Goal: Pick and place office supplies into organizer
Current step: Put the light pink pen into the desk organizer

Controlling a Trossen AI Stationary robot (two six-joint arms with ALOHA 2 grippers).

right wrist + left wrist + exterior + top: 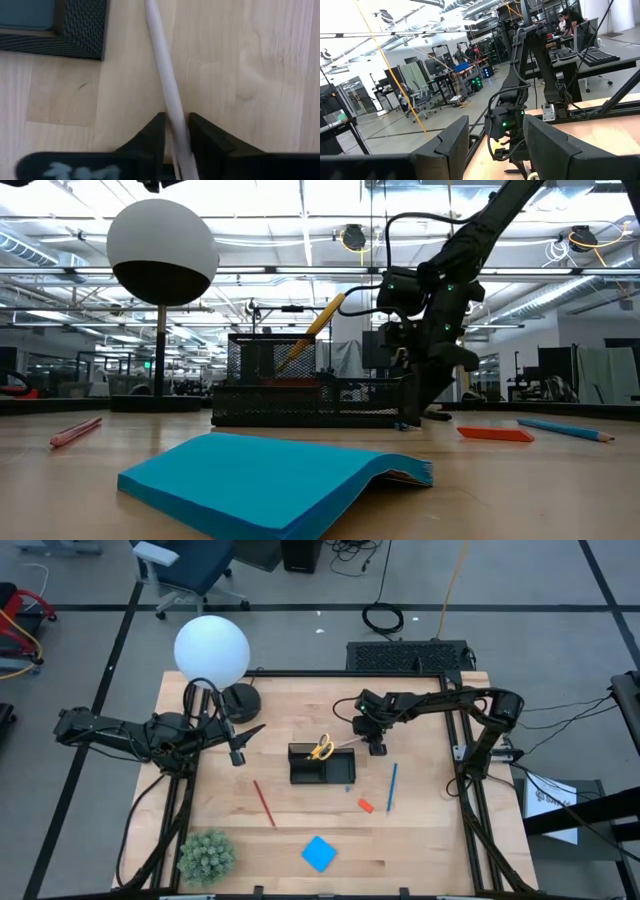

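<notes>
The right gripper (376, 748) stands low over the table just right of the small black mesh rectangular organizer (322, 766). Only the right wrist view shows its grip: the two dark fingers (155, 131) are closed on a thin pale pencil (165, 75), which runs from between them across bare wood toward the organizer's corner (75, 30). In the high view this pencil is a faint line reaching from the gripper to the organizer's rim.

The high view shows yellow-handled scissors (321, 748) standing in the organizer's narrow compartment; the low view shows only a yellow shaft (312, 330) leaning above the mesh wall.

The left gripper (238, 745) hangs above the table beside the lamp's round black base (240, 700), fingers (450, 145) spread apart with nothing between them.

On the light wooden table (420, 840) lie a thin red pencil (264, 803), a small orange-red eraser (366, 806), a thin blue pencil (391, 787) and a blue square note pad (319, 853), all well apart from the organizer. The low view shows the note pad (270, 485) nearest its camera, one edge lifted.

A green spiky plant (206, 855) sits at the table's near-left corner; a white globe lamp (211, 650) stands at the far left. Beyond the table are grey floor, cables and a blue office chair (190, 570). The left wrist view shows people at desks (570, 22) in the background.
</notes>
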